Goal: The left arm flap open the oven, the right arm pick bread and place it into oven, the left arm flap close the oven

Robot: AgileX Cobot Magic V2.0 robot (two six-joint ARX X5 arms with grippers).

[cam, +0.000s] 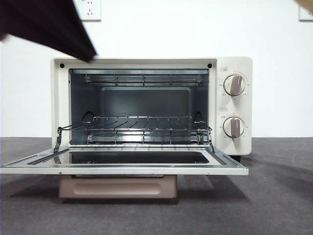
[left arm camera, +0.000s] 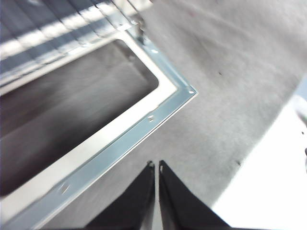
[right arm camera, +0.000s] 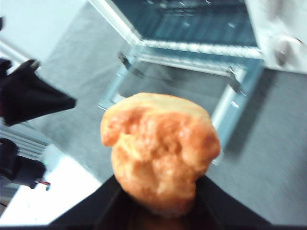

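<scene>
I counted one toaster oven [cam: 151, 105], its door [cam: 122, 164] folded flat open, one wire rack [cam: 142, 128] inside and two knobs [cam: 234, 85]. The right gripper [right arm camera: 160, 191] clamped the single bread roll [right arm camera: 160, 151] above the door. The left gripper [left arm camera: 157, 165] hung beside the door's corner, jaws nearly together, holding nothing.

Front view: we look level from table height, close, into the open oven [cam: 151, 110]. Left wrist view: we look steeply down, near, onto a corner of the lowered door [left arm camera: 163, 108]. Right wrist view: we look down from higher; the door [right arm camera: 235, 103] appears in all three.
</scene>
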